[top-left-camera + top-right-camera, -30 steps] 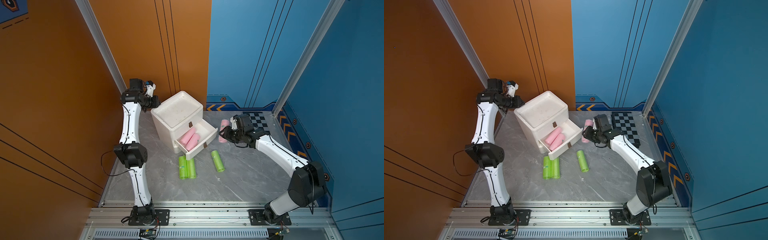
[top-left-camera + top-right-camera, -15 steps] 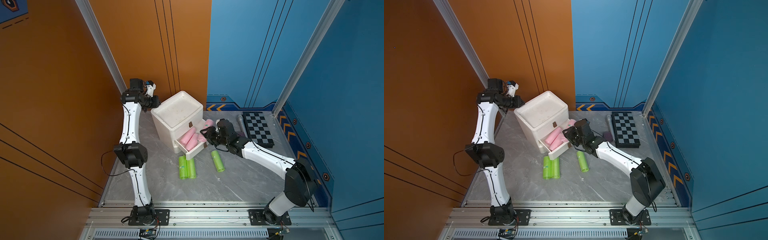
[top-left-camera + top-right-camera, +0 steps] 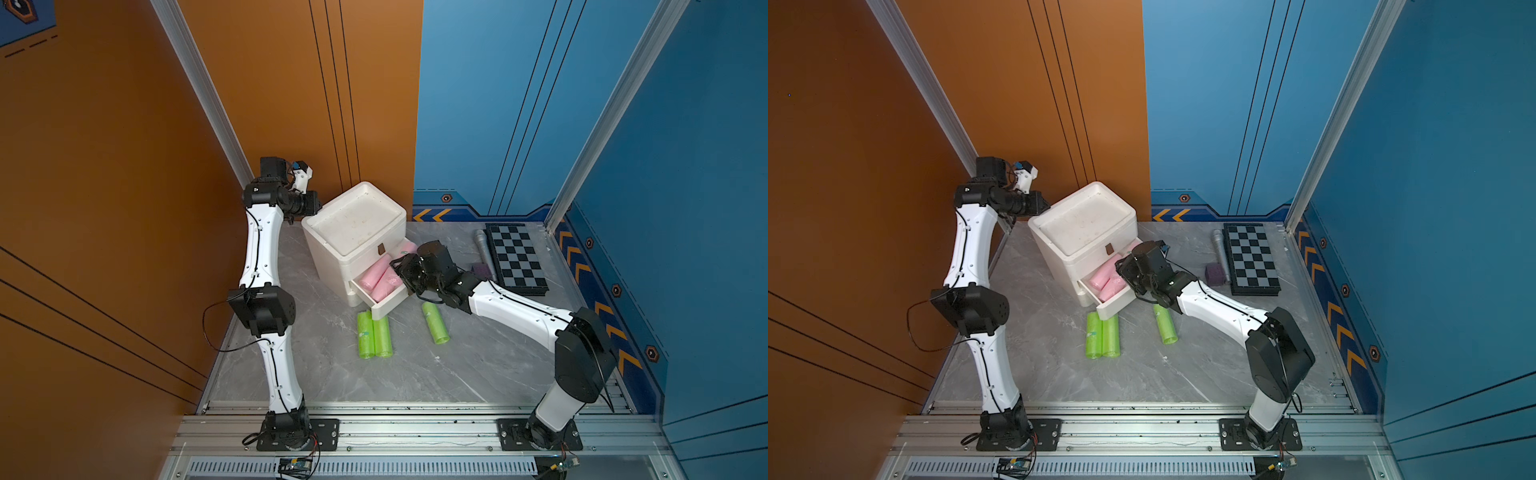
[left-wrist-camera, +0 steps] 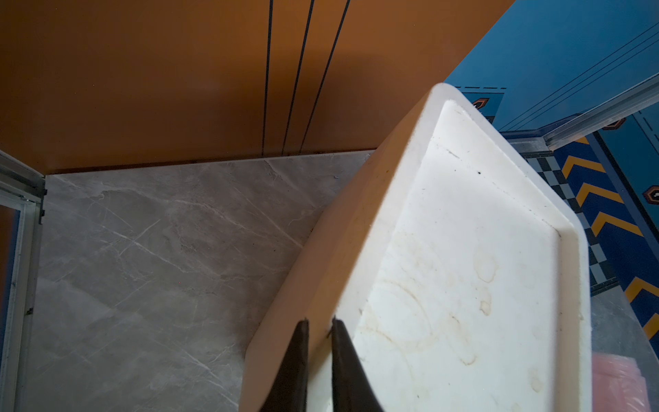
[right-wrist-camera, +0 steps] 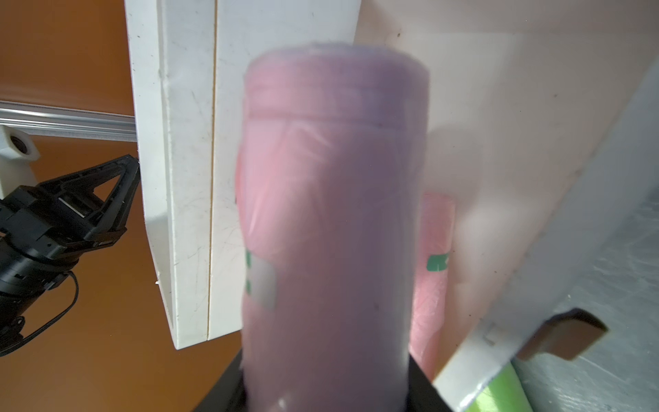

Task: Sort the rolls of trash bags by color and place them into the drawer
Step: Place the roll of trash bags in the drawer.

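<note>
1. Pink film fills my right wrist view: a pink roll (image 5: 331, 214), blurred, sits between the jaws of my right pincer (image 3: 398, 269), over the open drawer (image 3: 388, 301) of the white cabinet (image 3: 353, 220).
2. Whether those jaws press on the roll or stand loose around it, I cannot tell.
3. Inside the drawer a second pink roll (image 3: 371, 277) and a third pink roll (image 3: 388, 283) lie side by side, touching, along the drawer's length.
4. My left pincer (image 4: 318, 323) is clenched on the cabinet's top rim at the corner nearest the orange wall, with one finger outside the wall and one over the recessed top.
5. On the grey marble worktop (image 3: 457, 365), a green roll (image 3: 365, 334) and a second green roll (image 3: 383, 336) lie parallel and touching, just in front of the drawer's front wall.
6. A third green roll (image 3: 435, 323) lies apart from that pair, on my right side, with its far end under my right wrist.
7. By the blue wall a chessboard (image 3: 515, 259) lies flat, with a grey microphone (image 3: 484, 253) along its edge and a purple cube (image 3: 482, 270) just beside the microphone.
</note>
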Tool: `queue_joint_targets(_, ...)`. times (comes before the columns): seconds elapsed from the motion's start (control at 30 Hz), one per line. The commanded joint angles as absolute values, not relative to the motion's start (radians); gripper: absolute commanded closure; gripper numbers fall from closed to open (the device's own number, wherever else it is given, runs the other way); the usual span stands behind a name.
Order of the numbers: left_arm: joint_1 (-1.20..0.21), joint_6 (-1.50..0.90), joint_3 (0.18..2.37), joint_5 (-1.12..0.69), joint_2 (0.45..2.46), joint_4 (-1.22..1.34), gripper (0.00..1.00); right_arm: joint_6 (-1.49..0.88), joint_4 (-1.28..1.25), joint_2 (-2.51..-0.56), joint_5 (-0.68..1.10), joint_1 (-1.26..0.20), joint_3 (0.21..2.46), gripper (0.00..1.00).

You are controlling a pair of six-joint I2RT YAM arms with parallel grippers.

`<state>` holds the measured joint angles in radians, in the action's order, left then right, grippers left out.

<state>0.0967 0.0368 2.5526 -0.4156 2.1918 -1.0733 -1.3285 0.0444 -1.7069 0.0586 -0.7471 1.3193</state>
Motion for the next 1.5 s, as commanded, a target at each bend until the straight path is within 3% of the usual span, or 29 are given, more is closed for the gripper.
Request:
queue_joint_targets(0.0, 0.054, 0.047, 2.529, -0.475, 2.201, -1.190, 0.85, -1.338, 0.093, -1.708, 0.008, -0.747, 1.352, 0.48)
queue_joint_targets(0.53, 0.052, 0.046, 2.527, -0.476, 2.209, -1.189, 0.85, -1.327, 0.147, -1.731, 0.038, -0.750, 1.394, 0.41)
queue_joint_targets(0.9, 0.052, 0.047, 2.522, -0.475, 2.205, -1.189, 0.85, -1.242, 0.153, -1.764, 0.079, -0.741, 1.472, 0.51)
queue_joint_targets(1.47, 0.057, 0.046, 2.513, -0.472, 2.198, -1.189, 0.85, -1.203, 0.190, -1.873, 0.155, -0.735, 1.521, 0.52)
